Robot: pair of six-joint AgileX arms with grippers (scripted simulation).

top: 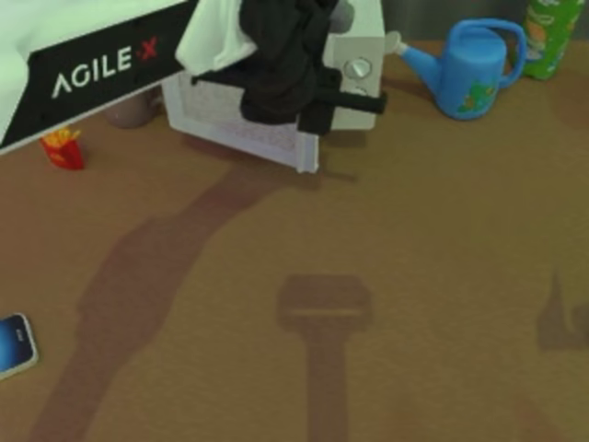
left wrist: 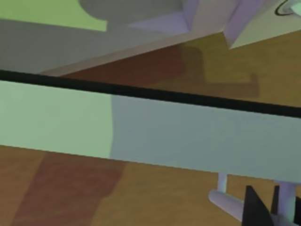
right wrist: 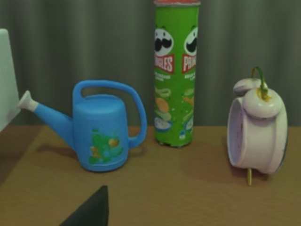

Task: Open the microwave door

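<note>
Microwave door (top: 253,138) is swung part-way out from the microwave (top: 354,51), which sits at the far edge of the table (top: 414,276), left of centre in the top view. Door's free edge ends near the knob strip; one round knob (top: 359,67) shows on the front right. Our left arm comes in from the top view's left, its white link with black AGILEX band crossing above the microwave, and our left tool (top: 354,99) sits right at the door's upper edge by the knob strip. We cannot tell whether its fingers are apart or closed; the dark wrist body hides them from above. Left wrist view shows the pale door panel (left wrist: 188,136) edge-on with a black strip along it, table underneath, and a dark fingertip (left wrist: 256,209) beside the door's white handle bar (left wrist: 228,202). Right arm is out of the top view; its wrist view shows only a dark finger tip (right wrist: 91,212) low, so no call on its tool state. Also on the table: blue watering can (top: 465,69), green Pringles can (top: 552,32), white alarm clock (right wrist: 256,134), fries carton (top: 63,150), phone (top: 14,345).
</note>
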